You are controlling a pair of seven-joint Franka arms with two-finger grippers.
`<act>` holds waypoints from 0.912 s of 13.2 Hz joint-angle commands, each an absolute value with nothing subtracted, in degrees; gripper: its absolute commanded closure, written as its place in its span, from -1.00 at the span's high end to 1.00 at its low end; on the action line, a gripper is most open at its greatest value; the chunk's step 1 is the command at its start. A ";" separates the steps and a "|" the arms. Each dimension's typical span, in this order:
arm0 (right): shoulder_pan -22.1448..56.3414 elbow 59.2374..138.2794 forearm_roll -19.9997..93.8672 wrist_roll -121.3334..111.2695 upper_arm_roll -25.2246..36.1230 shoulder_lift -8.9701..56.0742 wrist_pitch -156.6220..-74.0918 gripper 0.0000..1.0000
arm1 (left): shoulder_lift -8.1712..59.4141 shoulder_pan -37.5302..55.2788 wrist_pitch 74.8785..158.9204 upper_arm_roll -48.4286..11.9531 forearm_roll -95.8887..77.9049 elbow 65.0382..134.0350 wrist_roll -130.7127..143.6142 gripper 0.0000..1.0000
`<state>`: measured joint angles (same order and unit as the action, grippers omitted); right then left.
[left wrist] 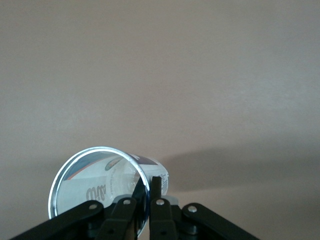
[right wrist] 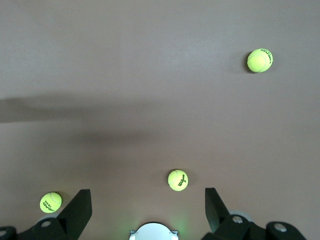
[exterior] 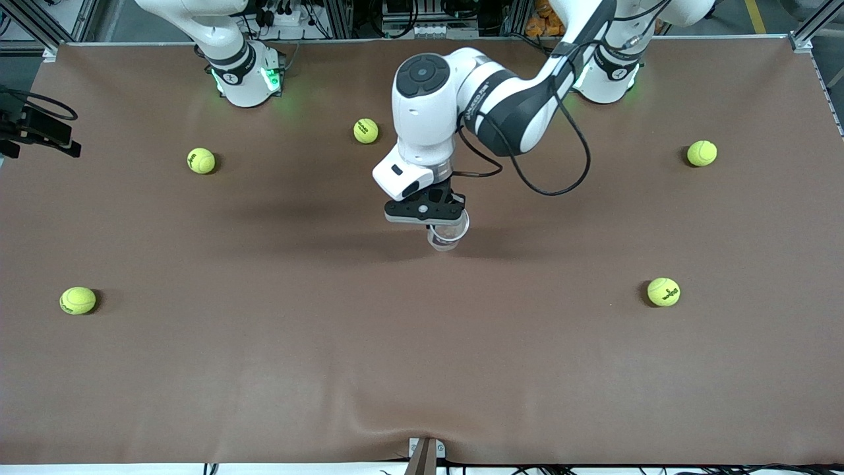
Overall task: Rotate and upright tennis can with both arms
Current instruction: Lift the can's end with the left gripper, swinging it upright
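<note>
Both arms | left gripper (exterior: 440,221) pinches tennis can (exterior: 448,235) rim mid-table | right gripper (right wrist: 148,207) open, waiting

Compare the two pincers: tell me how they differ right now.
The left pincer is shut on the tennis can, pinching its rim over the table's middle; the right pincer stands open and holds nothing. The left arm reaches out low; the right arm waits high above the tennis balls. Both pincers are black and two-fingered.

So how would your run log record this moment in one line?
left gripper: jaws shut on clear plastic tennis can rim | right gripper: jaws open, waiting
</note>
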<state>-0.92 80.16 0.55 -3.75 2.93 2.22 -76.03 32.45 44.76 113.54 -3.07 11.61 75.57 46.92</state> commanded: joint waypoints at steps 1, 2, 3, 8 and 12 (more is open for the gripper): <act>-0.70 80.16 1.23 -3.96 3.08 2.20 -76.29 1.00 | 34.36 45.35 115.04 -3.51 13.27 74.36 50.10 -1.00; -0.70 80.16 1.23 -3.96 3.08 2.20 -76.29 1.00 | 35.06 45.44 116.01 -3.60 13.01 74.53 51.05 -1.00; -0.70 80.16 1.23 -3.96 3.08 2.20 -76.29 1.00 | 36.03 46.31 116.36 -3.52 13.09 74.53 52.80 -1.00; -0.70 80.16 1.23 -4.04 3.08 2.20 -76.29 1.00 | 37.53 47.46 118.12 -3.43 13.53 74.71 54.23 -1.00; -0.70 80.16 1.23 -3.96 3.08 2.20 -76.29 1.00 | 37.35 47.81 117.86 -2.99 14.06 74.79 54.32 -1.00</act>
<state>-0.87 80.15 0.55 -3.75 2.93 2.22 -76.03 37.50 47.31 118.17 -3.42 12.30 75.32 53.05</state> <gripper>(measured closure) 0.000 0.943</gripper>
